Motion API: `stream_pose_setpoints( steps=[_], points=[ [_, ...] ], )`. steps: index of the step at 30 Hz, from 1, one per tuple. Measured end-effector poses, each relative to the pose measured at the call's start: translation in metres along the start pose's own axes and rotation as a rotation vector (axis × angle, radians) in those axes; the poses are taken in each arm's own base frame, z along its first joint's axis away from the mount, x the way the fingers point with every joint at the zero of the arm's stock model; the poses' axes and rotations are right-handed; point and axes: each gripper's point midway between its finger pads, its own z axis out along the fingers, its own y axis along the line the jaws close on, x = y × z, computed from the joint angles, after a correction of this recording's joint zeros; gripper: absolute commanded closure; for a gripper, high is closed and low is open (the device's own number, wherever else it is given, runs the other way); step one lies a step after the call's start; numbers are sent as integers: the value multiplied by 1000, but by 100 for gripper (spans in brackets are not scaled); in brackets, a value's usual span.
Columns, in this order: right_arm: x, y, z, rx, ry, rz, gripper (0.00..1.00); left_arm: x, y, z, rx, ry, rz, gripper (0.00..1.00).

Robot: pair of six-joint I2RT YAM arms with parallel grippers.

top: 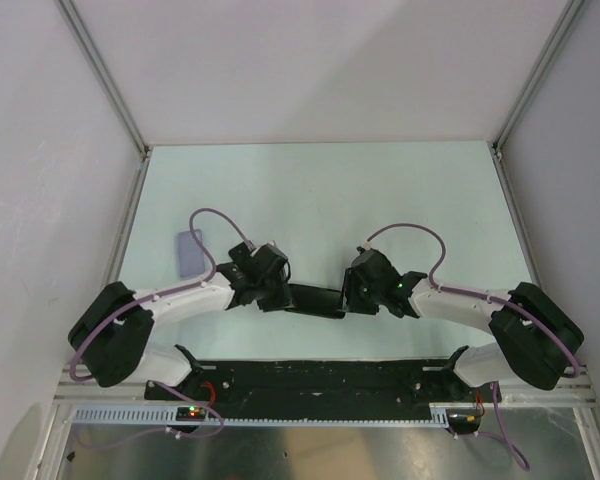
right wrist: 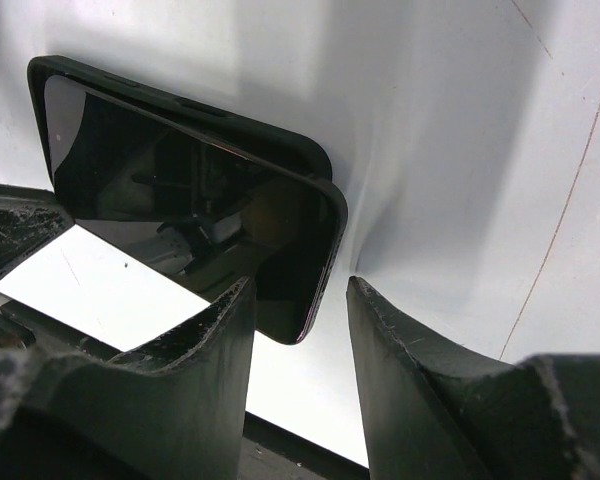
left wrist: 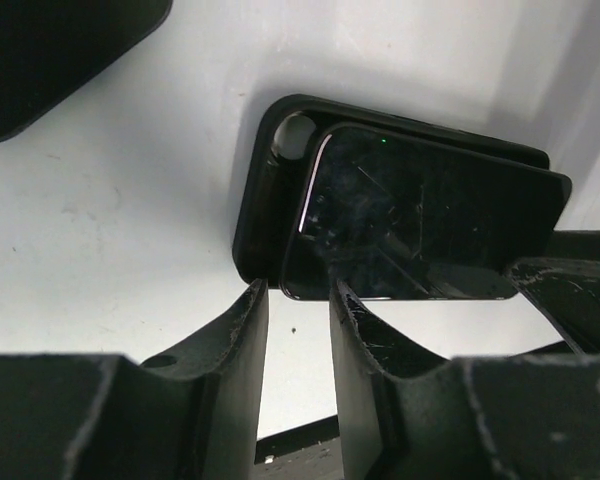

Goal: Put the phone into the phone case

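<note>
Both arms lean in toward each other over the near middle of the pale table [top: 330,190], and what they have come to meet over is the black phone [top: 315,298], a dark slab lying between the two heads. From above I cannot separate phone from case.

The left wrist view makes it clearer. The black phone case [left wrist: 265,200] lies flat and open side up, its camera cut-out showing at one corner. The phone [left wrist: 430,220] rests on top of it, glass up, but shifted off to one side and slightly skewed, so a strip of the case's inside is bare along that end. It is not seated within the rim.

The left gripper [left wrist: 297,290] hangs right at the phone's near edge. Its fingers [left wrist: 250,330] are parted by a narrow gap with bare table showing through, and nothing is pinched between them.

In the right wrist view the case [right wrist: 240,134] shows as a dark rim along the far side of the phone [right wrist: 180,190], whose near corner sits raised and dips into the space between the fingers. The right gripper [right wrist: 300,290] is spread wider, its right-hand finger clear of the phone, and not clamped.

A pale lavender flat piece [top: 188,252] lies on the table to the left, well apart from the phone.
</note>
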Motion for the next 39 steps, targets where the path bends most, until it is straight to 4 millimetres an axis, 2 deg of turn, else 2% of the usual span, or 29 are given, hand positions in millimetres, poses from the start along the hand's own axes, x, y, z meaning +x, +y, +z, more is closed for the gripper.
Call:
stream_pose_setpoints(
  steps=[6, 24, 30, 39],
  points=[
    [0, 0, 0, -1, 0, -2, 54, 0, 5, 5, -25, -2, -7, 70],
    [0, 4, 2, 7, -23, -28, 59, -5, 1, 12, -30, -12, -11, 93],
    [0, 4, 3, 16, -29, -42, 62, -19, -2, 20, -27, -67, -17, 99],
    [1, 5, 4, 51, -57, -77, 62, -35, -7, 30, -21, -139, -21, 100]
  ],
)
